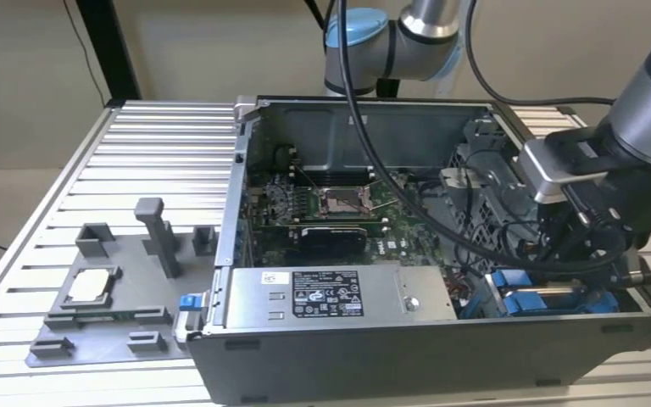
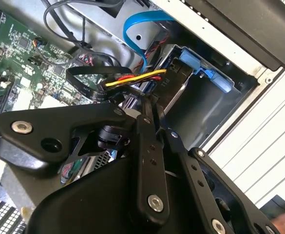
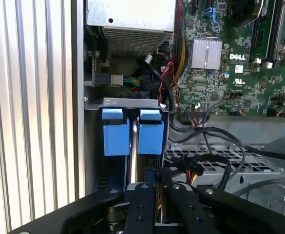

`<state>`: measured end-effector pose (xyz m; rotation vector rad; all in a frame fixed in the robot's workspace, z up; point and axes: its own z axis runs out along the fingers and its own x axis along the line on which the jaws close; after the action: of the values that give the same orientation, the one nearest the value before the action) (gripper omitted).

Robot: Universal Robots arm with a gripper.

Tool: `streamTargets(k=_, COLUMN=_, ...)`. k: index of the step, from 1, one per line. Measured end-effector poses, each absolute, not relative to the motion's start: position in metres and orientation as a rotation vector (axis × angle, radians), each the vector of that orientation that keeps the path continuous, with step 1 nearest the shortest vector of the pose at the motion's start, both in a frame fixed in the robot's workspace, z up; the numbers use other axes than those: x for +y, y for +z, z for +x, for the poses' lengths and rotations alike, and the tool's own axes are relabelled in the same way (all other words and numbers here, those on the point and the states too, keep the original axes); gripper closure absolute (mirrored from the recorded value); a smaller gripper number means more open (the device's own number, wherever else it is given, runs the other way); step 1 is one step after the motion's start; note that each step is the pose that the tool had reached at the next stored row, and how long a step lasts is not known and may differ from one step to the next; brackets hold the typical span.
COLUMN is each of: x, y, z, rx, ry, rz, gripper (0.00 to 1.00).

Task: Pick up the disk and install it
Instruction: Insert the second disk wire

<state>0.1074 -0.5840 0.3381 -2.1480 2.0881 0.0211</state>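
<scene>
Claw (image 3: 154, 181) clenched on the disk (image 3: 143, 168), edge-down in the drive bay (image 3: 132, 102). Best kept square to the blue tabs (image 3: 151, 136), clear of nearby cables (image 3: 215, 139).

In the second wrist view, the gripper (image 2: 154, 119) reaches into the drive bay (image 2: 205, 105) of the open computer case, its black fingers (image 2: 147, 141) close together on the edge of the disk (image 2: 174, 80). Blue frame tabs (image 2: 200, 66) show at the disk's far end. A yellow-red-black cable bundle (image 2: 132, 80) crosses just beside the fingertips. The green motherboard (image 2: 25, 53) lies adjacent.
</scene>
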Motion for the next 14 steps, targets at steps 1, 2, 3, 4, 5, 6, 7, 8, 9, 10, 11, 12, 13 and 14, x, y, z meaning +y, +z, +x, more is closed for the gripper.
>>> streamTargets(k=1, x=-0.5841, y=0.3376, z=0.1074, rx=2.088, ry=0.021, rz=-2.148, gripper=1.00)
streamTargets(k=2, x=-0.5841, y=0.3369, z=0.1074, rx=2.088, ry=0.020, rz=-2.148, gripper=1.00)
streamTargets(k=3, x=-0.5841, y=0.3363, z=0.1074, rx=2.089, ry=0.020, rz=-2.149, gripper=1.00)
streamTargets(k=4, x=-0.5841, y=0.3355, z=0.1074, rx=2.089, ry=0.020, rz=-2.149, gripper=1.00)
streamTargets(k=5, x=-0.5840, y=0.3342, z=0.1075, rx=2.088, ry=0.021, rz=-2.148, gripper=1.00)
streamTargets(k=6, x=-0.5840, y=0.3334, z=0.1075, rx=2.088, ry=0.021, rz=-2.148, gripper=1.00)
streamTargets(k=7, x=-0.5841, y=0.3326, z=0.1074, rx=2.089, ry=0.020, rz=-2.149, gripper=1.00)
streamTargets(k=8, x=-0.5841, y=0.3317, z=0.1074, rx=2.089, ry=0.019, rz=-2.149, gripper=1.00)
streamTargets(k=9, x=-0.5841, y=0.3308, z=0.1074, rx=2.089, ry=0.019, rz=-2.149, gripper=1.00)
streamTargets(k=10, x=-0.5840, y=0.3303, z=0.1074, rx=2.089, ry=0.019, rz=-2.149, gripper=1.00)
streamTargets(k=11, x=-0.5841, y=0.3300, z=0.1074, rx=2.089, ry=0.020, rz=-2.149, gripper=1.00)
streamTargets(k=12, x=-0.5840, y=0.3297, z=0.1074, rx=2.088, ry=0.021, rz=-2.148, gripper=1.00)
streamTargets(k=13, x=-0.5840, y=0.3297, z=0.1074, rx=2.088, ry=0.020, rz=-2.148, gripper=1.00)
streamTargets(k=14, x=-0.5841, y=0.3297, z=0.1074, rx=2.089, ry=0.020, rz=-2.148, gripper=1.00)
